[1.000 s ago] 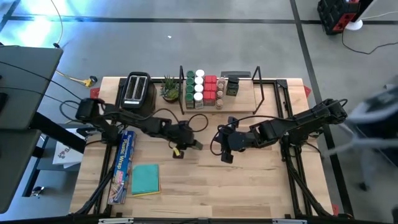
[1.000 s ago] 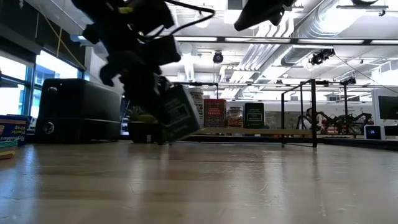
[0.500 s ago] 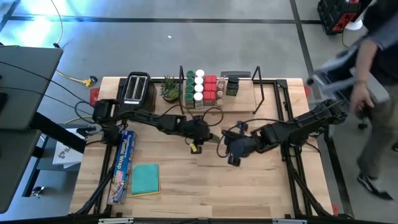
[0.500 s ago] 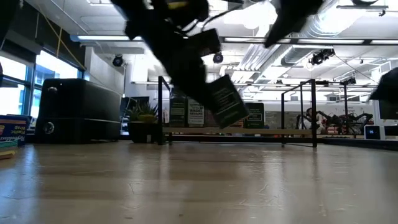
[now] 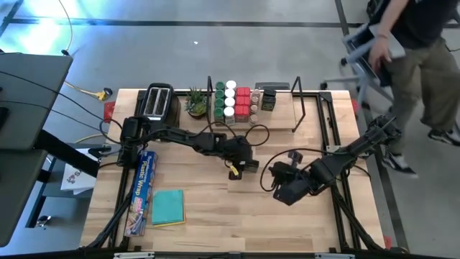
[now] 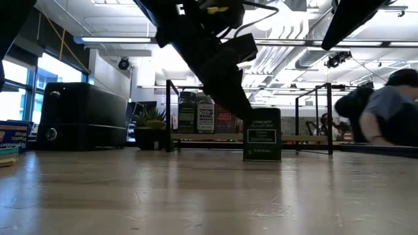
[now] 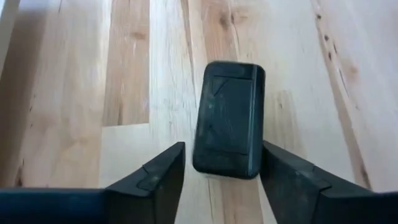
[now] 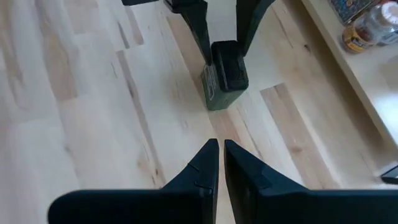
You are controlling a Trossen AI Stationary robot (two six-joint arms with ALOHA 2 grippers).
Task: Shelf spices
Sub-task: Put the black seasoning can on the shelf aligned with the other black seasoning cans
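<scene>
A dark rectangular spice tin (image 6: 262, 134) stands upright on its base on the table, near the middle. My left gripper (image 7: 222, 163) is open. Its fingers stand on either side of the tin's lid (image 7: 229, 118) with narrow gaps, slanting down from the table's left. My right gripper (image 8: 221, 155) is shut and empty, just right of and nearer than the tin (image 8: 224, 78), pointing at it. The shelf (image 5: 287, 119) stands at the far edge with several spices (image 5: 236, 104) on its left part.
A black toaster (image 5: 157, 103) and a potted plant (image 5: 195, 102) stand far left. A wrap box (image 5: 142, 191) and a teal pad (image 5: 169, 207) lie near left. A person (image 5: 410, 43) walks past the far right corner.
My left gripper has carried the tin toward the table's right edge. The tin hung tilted and clear of the table then and now stands upright on it. My right gripper has drawn back toward the near right and turned. A person has come into view at the far right.
</scene>
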